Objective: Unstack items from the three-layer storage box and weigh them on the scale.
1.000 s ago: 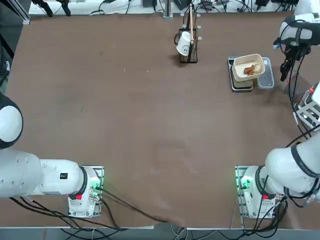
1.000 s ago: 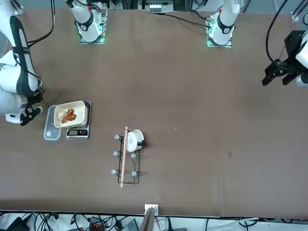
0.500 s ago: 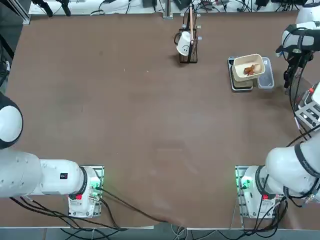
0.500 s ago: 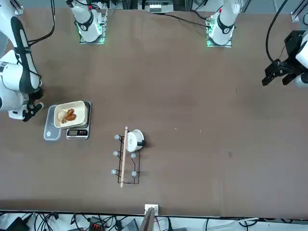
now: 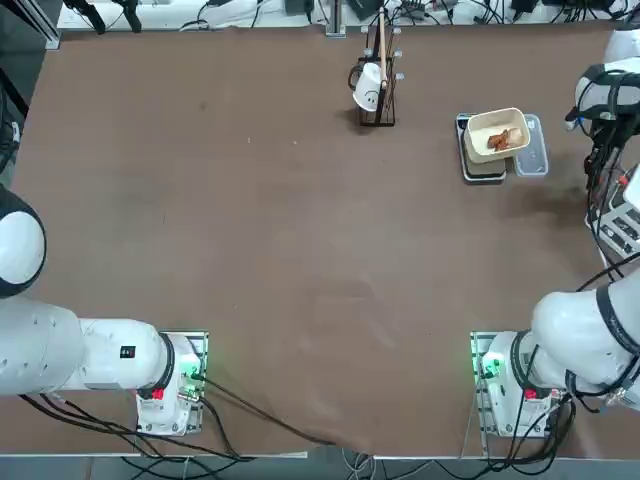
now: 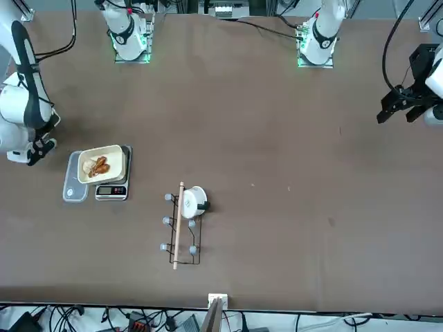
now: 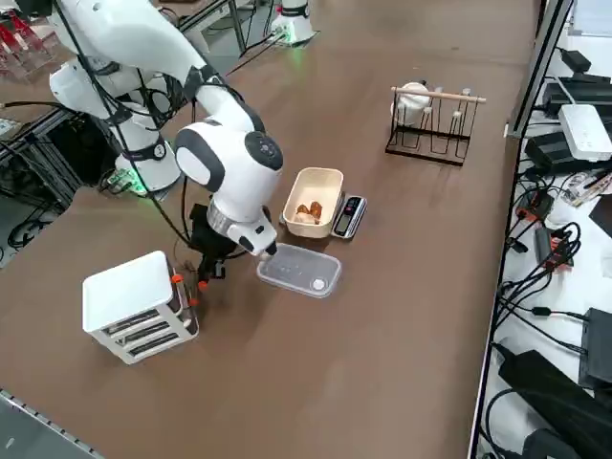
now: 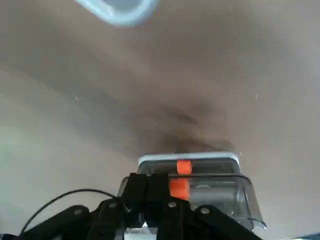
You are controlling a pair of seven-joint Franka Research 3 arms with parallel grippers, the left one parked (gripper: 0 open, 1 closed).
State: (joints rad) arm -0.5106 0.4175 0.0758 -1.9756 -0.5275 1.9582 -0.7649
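From overhead, no writing can be read on anything; the right arm reaches along the bench's (image 5: 300, 250) right edge, its right gripper (image 5: 597, 165) hanging near the three-layer storage box (image 5: 620, 215), which is cut by the frame. The cream tray (image 5: 497, 134) with the items (image 5: 503, 139) sits on the scale (image 5: 482, 166), the clear container (image 5: 531, 150) just beside them. From the front, the scale's display (image 6: 111, 191) shows dark digits too small to read, and the right arm bends down at the left edge. From the right side, the storage box (image 7: 134, 306) stands upright with its drawer fronts and orange marks facing the gripper (image 7: 203, 275). At the wrist, the clenched jaws, empty, point at the box's top drawer (image 8: 192, 177) with its orange tab (image 8: 183, 166).
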